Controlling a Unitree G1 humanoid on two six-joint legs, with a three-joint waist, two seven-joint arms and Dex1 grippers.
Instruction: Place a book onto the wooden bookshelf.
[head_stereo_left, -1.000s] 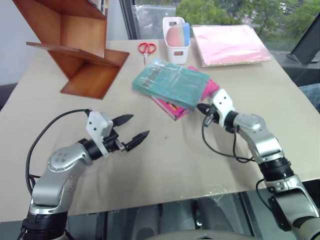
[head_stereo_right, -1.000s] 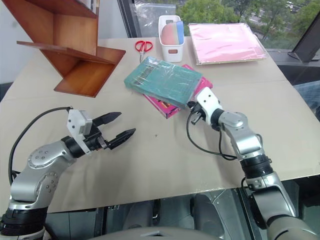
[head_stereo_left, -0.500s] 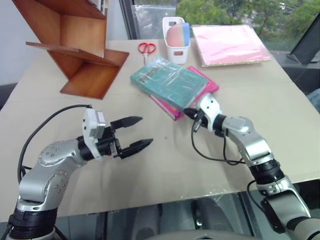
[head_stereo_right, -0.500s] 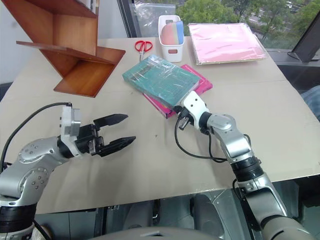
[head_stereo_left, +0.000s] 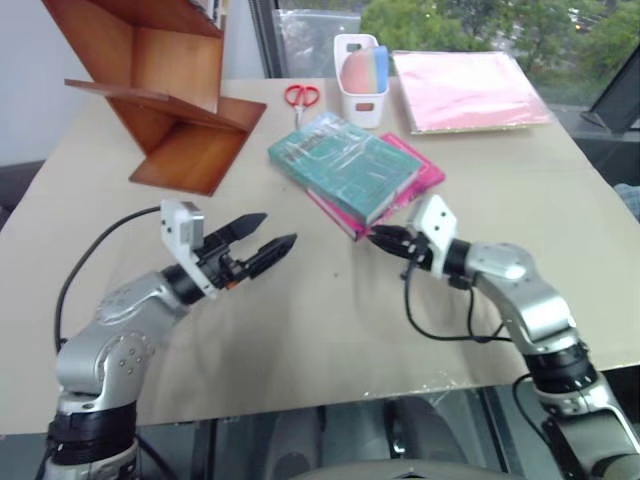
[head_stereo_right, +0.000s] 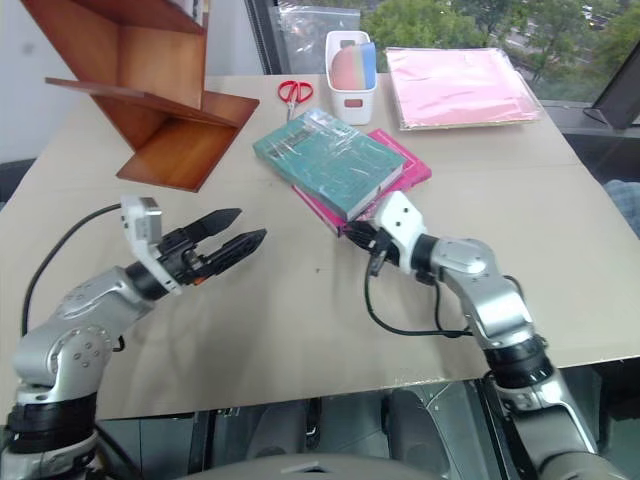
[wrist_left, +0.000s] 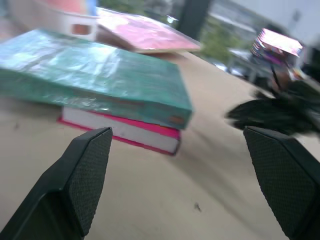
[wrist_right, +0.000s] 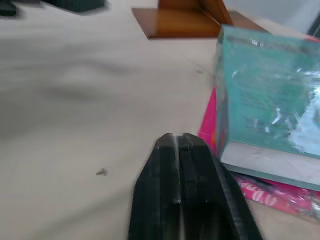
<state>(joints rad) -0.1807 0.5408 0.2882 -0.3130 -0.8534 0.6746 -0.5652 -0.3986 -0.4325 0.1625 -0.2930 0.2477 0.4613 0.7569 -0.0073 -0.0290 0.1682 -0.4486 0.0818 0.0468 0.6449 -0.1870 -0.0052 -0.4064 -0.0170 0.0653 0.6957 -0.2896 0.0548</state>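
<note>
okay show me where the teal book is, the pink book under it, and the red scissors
teal book (head_stereo_left: 345, 166), left eye view, middle of its glossy cover.
pink book (head_stereo_left: 427, 172), left eye view, the cover strip showing beside the teal one.
red scissors (head_stereo_left: 300, 96), left eye view, on the handles.

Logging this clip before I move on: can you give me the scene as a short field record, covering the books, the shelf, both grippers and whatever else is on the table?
book: teal-green book lying flat, stacked on a pink book
bookshelf: wooden bookshelf at the table's far left, apart from the books
left gripper: left gripper open, holding nothing, over bare table
right gripper: right gripper fingers together, empty, beside the stack's near corner
other items: red scissors, white bin, pink folder
</note>
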